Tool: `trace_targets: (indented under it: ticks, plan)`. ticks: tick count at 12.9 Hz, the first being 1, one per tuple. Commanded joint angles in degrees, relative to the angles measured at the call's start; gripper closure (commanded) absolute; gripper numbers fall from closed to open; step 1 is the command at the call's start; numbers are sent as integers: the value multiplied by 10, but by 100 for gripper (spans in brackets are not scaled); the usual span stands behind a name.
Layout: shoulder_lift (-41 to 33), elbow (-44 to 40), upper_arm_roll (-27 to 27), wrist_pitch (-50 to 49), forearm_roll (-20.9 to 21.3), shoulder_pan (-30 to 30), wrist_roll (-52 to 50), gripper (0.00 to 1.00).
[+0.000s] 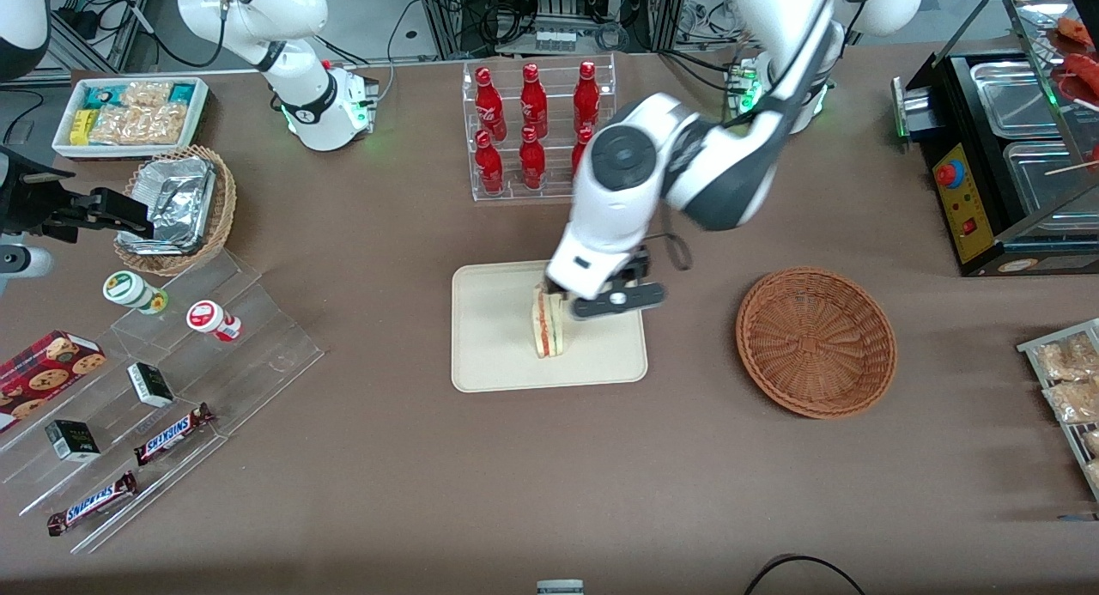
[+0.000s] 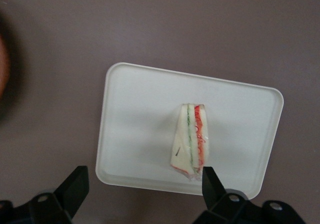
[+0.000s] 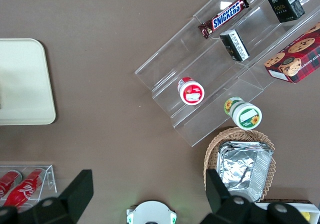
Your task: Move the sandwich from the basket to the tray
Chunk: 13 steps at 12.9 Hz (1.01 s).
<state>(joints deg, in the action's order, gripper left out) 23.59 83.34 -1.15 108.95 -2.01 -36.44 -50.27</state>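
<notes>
The sandwich (image 1: 549,324) (image 2: 190,141), a pale wedge with red and green stripes, rests on the cream tray (image 1: 498,329) (image 2: 135,124) (image 3: 22,84) in the middle of the table. My left gripper (image 1: 592,299) (image 2: 144,176) hangs open well above the tray. One black fingertip (image 2: 209,179) looks close beside the sandwich's corner in the wrist view, and nothing is held between the fingers. The reddish-brown wicker basket (image 1: 816,342) stands beside the tray toward the working arm's end and shows nothing inside.
A clear rack of red bottles (image 1: 532,127) stands farther from the front camera than the tray. Toward the parked arm's end are a stepped acrylic shelf (image 1: 172,380) with snacks, a tan basket of foil trays (image 1: 176,204) and a white snack bin (image 1: 129,114). A black food warmer (image 1: 1004,157) stands at the working arm's end.
</notes>
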Motion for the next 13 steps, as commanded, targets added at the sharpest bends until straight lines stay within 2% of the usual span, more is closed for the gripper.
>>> trace_targets:
  ticks: [1,5,9,13]
  plan:
    - [-66,23,-4,-60,2,58,47,0]
    - [-124,40,-4,-130,3,137,163,0]
    - [-187,114,-4,-137,16,212,286,0]
    - [-217,130,-4,-154,16,281,397,0]
